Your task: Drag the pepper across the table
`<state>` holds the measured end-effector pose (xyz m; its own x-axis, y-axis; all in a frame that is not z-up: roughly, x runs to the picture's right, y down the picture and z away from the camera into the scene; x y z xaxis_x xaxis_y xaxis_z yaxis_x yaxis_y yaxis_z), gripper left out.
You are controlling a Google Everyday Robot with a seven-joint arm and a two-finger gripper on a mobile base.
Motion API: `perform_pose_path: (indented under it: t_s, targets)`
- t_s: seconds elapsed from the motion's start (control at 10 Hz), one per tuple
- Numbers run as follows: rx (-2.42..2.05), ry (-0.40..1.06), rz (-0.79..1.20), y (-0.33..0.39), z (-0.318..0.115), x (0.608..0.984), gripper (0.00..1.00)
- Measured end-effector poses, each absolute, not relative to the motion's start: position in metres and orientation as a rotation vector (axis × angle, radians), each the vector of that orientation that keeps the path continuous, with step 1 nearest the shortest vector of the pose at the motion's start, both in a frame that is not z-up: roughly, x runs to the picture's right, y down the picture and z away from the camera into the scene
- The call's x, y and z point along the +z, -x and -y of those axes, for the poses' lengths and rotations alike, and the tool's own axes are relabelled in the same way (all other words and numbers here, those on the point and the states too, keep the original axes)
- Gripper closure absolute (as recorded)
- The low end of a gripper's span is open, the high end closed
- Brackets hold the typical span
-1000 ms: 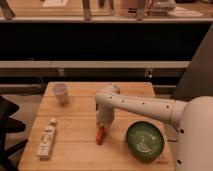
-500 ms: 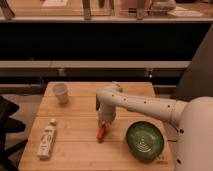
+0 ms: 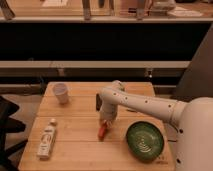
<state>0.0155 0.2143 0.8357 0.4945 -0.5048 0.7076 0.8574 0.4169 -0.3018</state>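
The small red-orange pepper [image 3: 102, 131] lies on the light wooden table [image 3: 80, 145], near its middle, left of the green bowl. My gripper [image 3: 106, 123] hangs from the white arm and points down right over the pepper's upper end, gripping it. The arm comes in from the right, bent at an elbow above the table's middle. Part of the pepper is hidden under the gripper.
A green bowl [image 3: 144, 140] stands at the front right. A white bottle with a green label [image 3: 46, 142] lies at the front left. A white cup [image 3: 61, 92] stands at the back left. Dark shelving runs behind the table.
The gripper and the pepper have shifted slightly. The other objects have not moved.
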Motion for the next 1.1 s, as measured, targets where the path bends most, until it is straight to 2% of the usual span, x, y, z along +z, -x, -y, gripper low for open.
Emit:
perform_pose_path:
  t_s: [1.1]
  targets:
    - [-0.904, 0.709, 0.569, -0.0219, -0.2135, 0.8457, 0.98]
